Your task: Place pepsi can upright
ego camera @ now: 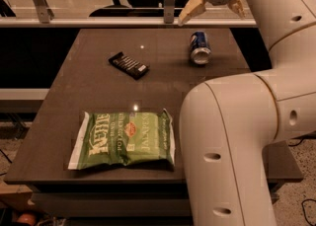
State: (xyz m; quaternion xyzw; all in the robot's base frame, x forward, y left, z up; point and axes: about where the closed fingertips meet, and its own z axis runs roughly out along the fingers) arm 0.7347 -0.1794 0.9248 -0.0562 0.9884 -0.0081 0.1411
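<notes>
Table (98,96): dark brown top, seen from its near edge.

1. Green chip bag (123,140). Laid flat near the front edge on the left side, with its print turned sideways.
2. Black packet (128,65). Flat, marked with white stripes, set at a slant further back and well apart from the bag.
3. Pepsi can (199,48). Found on the far right part of the table, lying on its side, not upright. Its long axis is run from the far edge towards the near one, only slightly slanted. One silver end is turned to the camera; the blue body is pointed away.
4. Gripper (212,17). Held in the air above the table's far edge, just behind the can and clear of it. The fingers (190,10) are spread wide, and nothing is held between them.
5. White arm (237,136). The near right of the view is filled by it.
</notes>
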